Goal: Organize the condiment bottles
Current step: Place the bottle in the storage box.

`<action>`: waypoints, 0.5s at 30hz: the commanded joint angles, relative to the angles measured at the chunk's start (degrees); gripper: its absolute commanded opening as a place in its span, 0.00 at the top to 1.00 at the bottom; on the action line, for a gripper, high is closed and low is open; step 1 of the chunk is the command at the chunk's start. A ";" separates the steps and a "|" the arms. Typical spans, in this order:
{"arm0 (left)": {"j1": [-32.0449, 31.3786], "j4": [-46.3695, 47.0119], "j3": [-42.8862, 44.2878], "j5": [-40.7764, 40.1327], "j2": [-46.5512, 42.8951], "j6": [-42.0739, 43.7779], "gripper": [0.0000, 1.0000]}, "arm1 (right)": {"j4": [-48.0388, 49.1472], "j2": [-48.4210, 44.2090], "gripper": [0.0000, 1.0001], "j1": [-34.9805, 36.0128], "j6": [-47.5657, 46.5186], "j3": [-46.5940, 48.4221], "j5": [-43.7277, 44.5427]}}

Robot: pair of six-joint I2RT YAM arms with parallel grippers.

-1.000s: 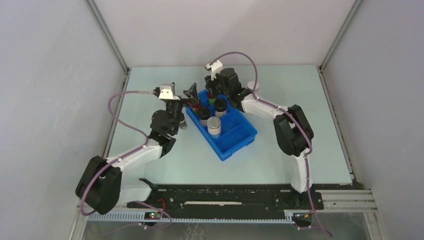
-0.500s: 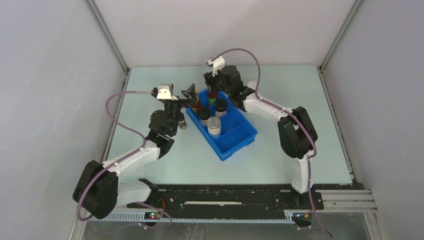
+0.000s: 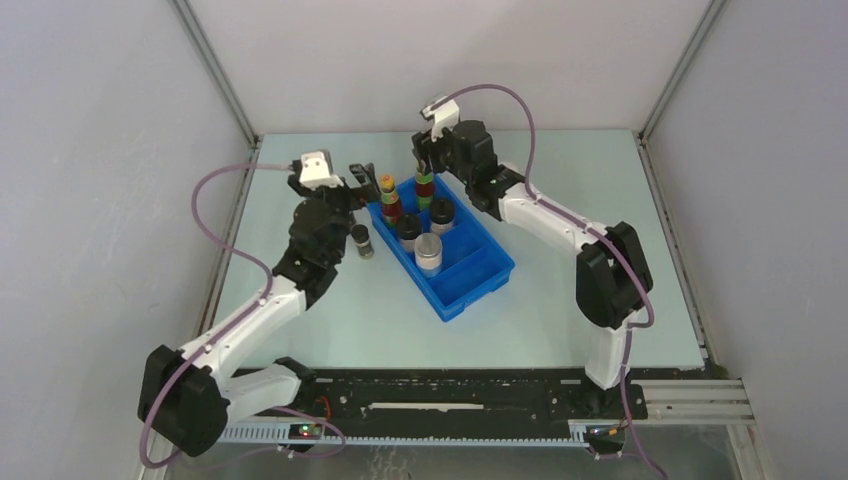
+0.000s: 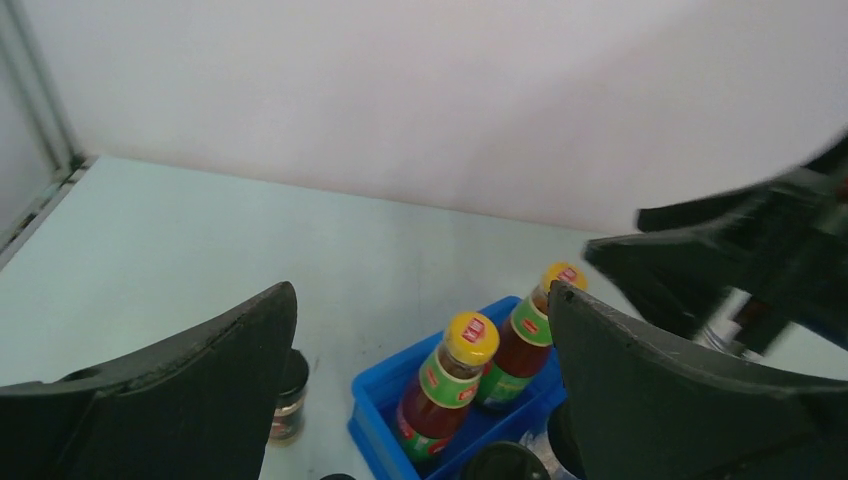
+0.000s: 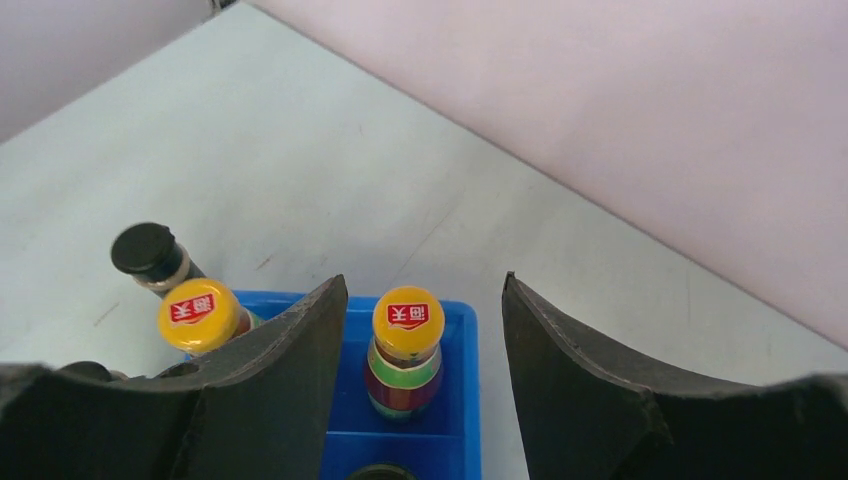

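Right wrist: right hand (image 5: 422, 285) spread, placed bottle (image 5: 405, 365) just below. Guessing left hand (image 4: 420, 290), spread too, drops onto the jar (image 4: 288, 405) beneath next.

You'll find a red tag with white characters on top of one yellow cap (image 5: 408, 318) and the same tag on the other cap (image 5: 200, 312). The marks are too small to read. The green neck band (image 4: 447, 379) below carries a small red logo, which is also illegible.
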 commanded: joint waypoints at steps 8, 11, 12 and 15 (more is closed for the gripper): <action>9.60 -50.90 25.86 -0.82 5.66 -15.60 0.00 | -6.46 -11.81 0.31 1.61 1.45 3.65 6.71; 11.77 -56.34 28.29 1.53 8.64 -17.56 0.00 | -5.48 -15.25 0.31 1.79 2.48 -0.24 7.83; 12.66 -57.18 28.64 3.06 9.51 -18.45 0.00 | -5.30 -16.28 0.31 1.88 2.72 -1.48 8.02; 15.48 -59.57 30.05 9.51 12.68 -20.34 0.00 | -5.17 -18.74 0.31 1.95 3.52 -4.35 8.72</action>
